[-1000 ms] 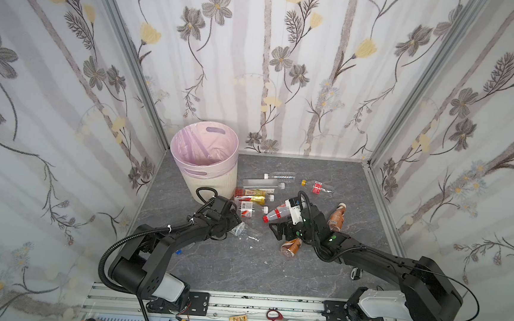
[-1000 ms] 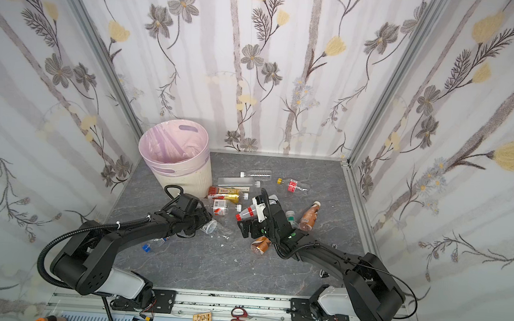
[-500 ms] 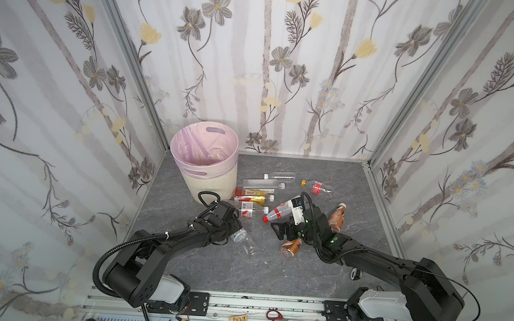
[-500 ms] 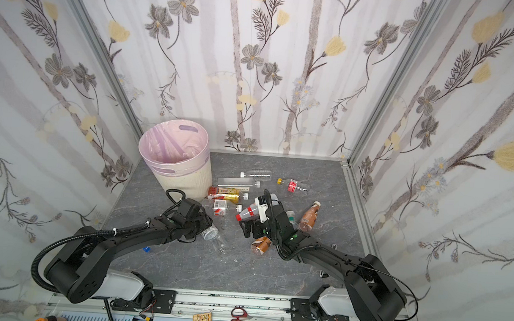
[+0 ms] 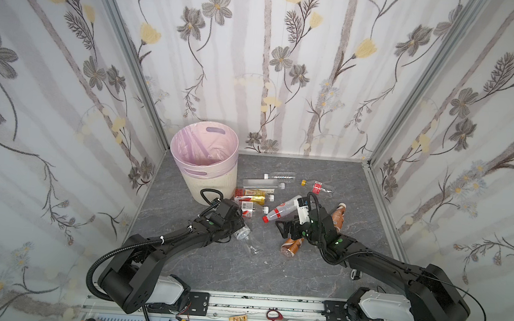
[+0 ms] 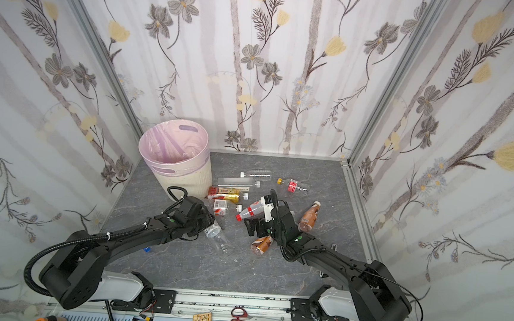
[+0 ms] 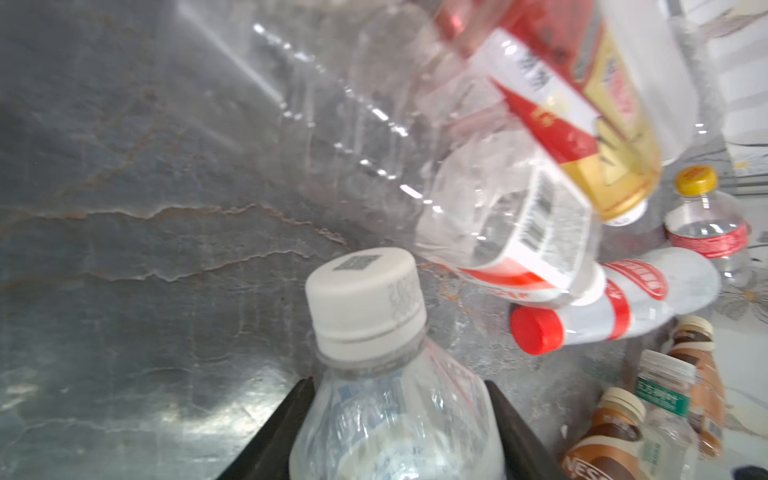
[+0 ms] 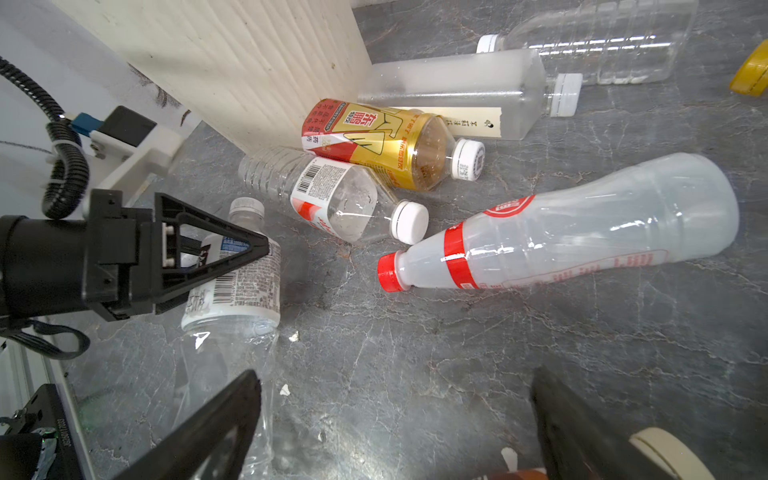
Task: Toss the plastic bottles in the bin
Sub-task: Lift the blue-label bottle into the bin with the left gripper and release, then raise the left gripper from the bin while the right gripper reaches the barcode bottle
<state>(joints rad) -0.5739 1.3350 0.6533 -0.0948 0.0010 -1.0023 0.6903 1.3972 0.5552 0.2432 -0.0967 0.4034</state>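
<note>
Left gripper is clamped on the water bottle, jaws pressed to both sides of its shoulder just under the white cap. That looks a sensible spot, since the neck end should be stiffer than the thin, crushable body. The bottle slants with its base toward the near edge of the tabletop; whether it is off the surface, I can't tell. The bin stands in the far left corner, close beyond that arm, pink liner showing and no bottle visible inside. Right gripper hangs spread wide and empty over bare tabletop near the middle, facing the red-capped bottle; the wide spread probably suits that fat body. The gold-labelled bottle lies just beside the foot of the bin, the rest scattered across the tabletop.
</note>
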